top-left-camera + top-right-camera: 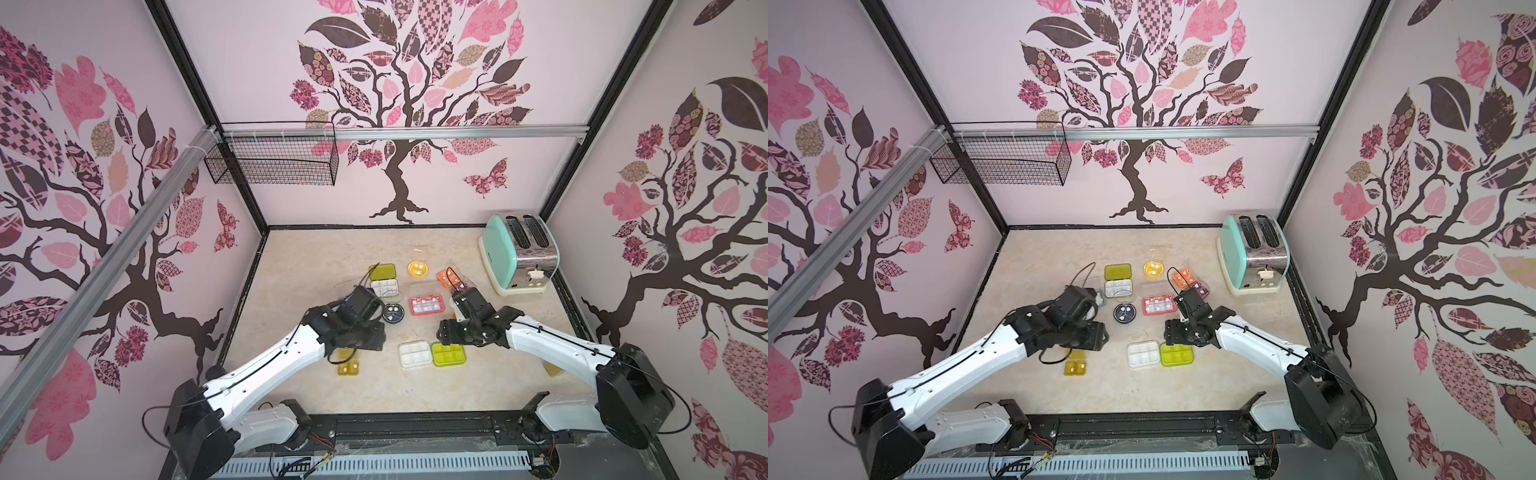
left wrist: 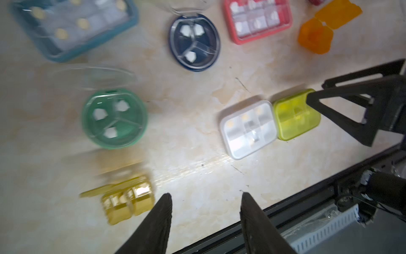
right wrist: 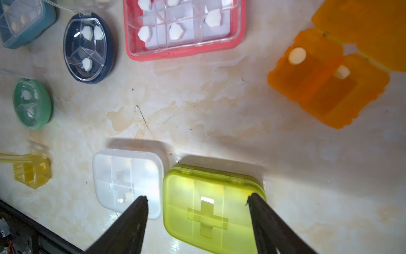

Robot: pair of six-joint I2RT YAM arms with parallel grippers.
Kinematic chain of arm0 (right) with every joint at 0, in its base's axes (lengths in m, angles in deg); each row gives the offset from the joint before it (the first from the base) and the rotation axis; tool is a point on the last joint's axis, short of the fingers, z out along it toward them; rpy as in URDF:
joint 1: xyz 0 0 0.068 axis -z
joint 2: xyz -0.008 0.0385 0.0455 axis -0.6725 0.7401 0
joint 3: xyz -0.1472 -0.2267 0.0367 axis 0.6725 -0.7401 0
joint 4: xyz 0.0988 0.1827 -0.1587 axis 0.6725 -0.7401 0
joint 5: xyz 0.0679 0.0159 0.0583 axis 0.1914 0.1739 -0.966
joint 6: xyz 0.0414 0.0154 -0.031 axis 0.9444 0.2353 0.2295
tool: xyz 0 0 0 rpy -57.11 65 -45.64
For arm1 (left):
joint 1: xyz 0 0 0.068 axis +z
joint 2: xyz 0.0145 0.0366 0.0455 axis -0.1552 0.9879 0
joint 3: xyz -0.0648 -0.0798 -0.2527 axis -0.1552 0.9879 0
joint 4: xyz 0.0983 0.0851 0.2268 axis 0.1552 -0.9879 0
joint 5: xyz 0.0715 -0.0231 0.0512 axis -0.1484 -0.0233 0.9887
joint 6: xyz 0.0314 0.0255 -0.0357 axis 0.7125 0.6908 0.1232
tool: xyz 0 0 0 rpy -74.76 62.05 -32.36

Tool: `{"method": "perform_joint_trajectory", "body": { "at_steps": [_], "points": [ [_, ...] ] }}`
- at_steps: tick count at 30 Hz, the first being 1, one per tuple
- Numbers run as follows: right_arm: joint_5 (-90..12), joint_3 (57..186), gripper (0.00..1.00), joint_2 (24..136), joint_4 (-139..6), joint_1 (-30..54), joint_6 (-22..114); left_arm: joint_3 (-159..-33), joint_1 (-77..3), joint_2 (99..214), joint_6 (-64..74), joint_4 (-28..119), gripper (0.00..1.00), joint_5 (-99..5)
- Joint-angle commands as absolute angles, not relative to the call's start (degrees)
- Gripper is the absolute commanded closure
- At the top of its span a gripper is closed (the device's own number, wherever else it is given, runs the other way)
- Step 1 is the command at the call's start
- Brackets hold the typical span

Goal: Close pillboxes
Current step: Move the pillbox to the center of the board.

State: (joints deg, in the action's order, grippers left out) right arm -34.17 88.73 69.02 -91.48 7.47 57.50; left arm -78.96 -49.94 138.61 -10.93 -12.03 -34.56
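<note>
Several pillboxes lie on the marble table. The lime pillbox (image 3: 211, 204) and the white pillbox (image 3: 127, 178) beside it are shut. My right gripper (image 3: 196, 196) hangs open over the lime one, a finger on either side. The pink pillbox (image 1: 427, 304), navy round pillbox (image 1: 392, 312), orange pillbox (image 3: 327, 77) and green round pillbox (image 2: 114, 118) stand with lids up. My left gripper (image 2: 206, 194) is open over bare table, with nothing between its fingers, right beside the open yellow pillbox (image 2: 126, 198). My left arm hides the green one in both top views.
A mint-green toaster (image 1: 519, 253) stands at the back right. A wire basket (image 1: 274, 160) hangs on the back left wall. More open pillboxes sit behind: an olive-lidded white one (image 1: 384, 279), a yellow round one (image 1: 417, 269) and a teal one (image 2: 72, 28). The table's black front rail (image 2: 307, 198) is near my left gripper.
</note>
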Motion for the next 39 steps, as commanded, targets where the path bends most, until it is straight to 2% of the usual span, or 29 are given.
{"method": "perform_joint_trajectory", "body": {
  "at_steps": [1, 6, 13, 17, 25, 39],
  "points": [
    [-35.78, 91.41, 0.25, 69.74, -90.59, 7.54, 56.24, -76.77, -43.31, 133.59, -10.14, -23.40, 0.46, -31.63],
    [-40.25, 91.32, 0.26, 71.01, -87.56, 6.85, 57.10, -66.43, -32.75, 127.76, -15.26, -15.60, 0.47, -40.30],
    [-40.37, 90.98, 0.26, 70.53, -87.59, 6.69, 56.29, -57.08, -32.31, 122.02, -29.05, -9.95, 0.50, -41.47],
    [-40.11, 90.44, 0.26, 71.24, -87.21, 6.82, 55.72, -51.89, -32.31, 117.71, -32.17, -6.44, 0.50, -41.21],
    [-41.10, 89.47, 0.26, 72.17, -85.62, 6.84, 55.65, -51.76, -32.31, 126.24, -28.32, -4.03, 0.57, -42.86],
    [-41.85, 89.77, 0.26, 72.94, -84.96, 6.84, 55.67, -49.34, -33.35, 128.66, -27.77, 0.23, 0.73, -45.42]
  ]
}}
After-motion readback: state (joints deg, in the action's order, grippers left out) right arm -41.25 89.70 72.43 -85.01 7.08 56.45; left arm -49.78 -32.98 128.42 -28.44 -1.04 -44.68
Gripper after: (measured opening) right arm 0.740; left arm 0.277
